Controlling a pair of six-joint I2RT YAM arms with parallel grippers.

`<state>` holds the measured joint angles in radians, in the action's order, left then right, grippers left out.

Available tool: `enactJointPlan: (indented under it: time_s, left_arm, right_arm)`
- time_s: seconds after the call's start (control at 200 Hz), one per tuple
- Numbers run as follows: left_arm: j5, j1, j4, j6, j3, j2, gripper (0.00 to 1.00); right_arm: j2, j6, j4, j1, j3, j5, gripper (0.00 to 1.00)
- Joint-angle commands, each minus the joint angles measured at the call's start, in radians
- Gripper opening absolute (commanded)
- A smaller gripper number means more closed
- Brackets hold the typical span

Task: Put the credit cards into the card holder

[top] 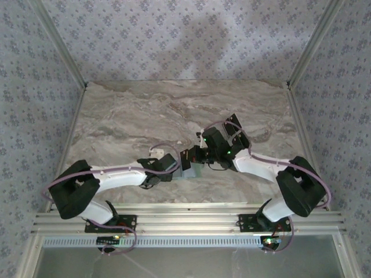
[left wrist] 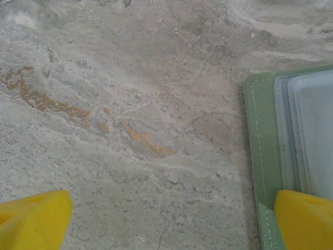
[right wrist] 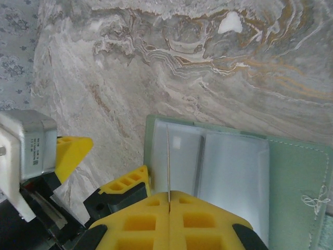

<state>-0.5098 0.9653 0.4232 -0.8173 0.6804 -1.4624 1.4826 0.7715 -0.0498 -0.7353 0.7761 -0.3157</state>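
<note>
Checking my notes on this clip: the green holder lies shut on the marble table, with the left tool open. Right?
Not quite: the holder lies open, its clear pockets showing in the right wrist view. It is on the marble table, and the left tool is open.

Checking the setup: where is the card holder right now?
The card holder lies open on the table, centre front in the top view, between the left pincer and the right pincer, which grips a credit card edge-on.
</note>
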Motion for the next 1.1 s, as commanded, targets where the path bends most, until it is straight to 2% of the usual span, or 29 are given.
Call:
enactJointPlan:
  time_s: [0.0,0.515,0.879,1.099]
  left_arm:
    - [-0.024,0.009,0.033,-0.019,-0.014,0.011,1.00]
    - [-0.026,0.010,0.048,0.004,0.030,0.087,1.00]
    - [-0.019,0.010,0.004,0.033,0.075,-0.028,1.00]
    - [-0.043,0.010,0.020,-0.013,0.034,-0.013,1.00]
  right_arm:
    - [0.032,0.019,-0.059,-0.014,0.007,-0.011,0.00]
    - [0.074,0.010,-0.133,0.014,-0.100,0.017,0.00]
    - [0.072,0.008,-0.142,0.021,-0.124,0.017,0.00]
    - [0.058,0.005,-0.139,0.032,-0.118,-0.011,0.00]
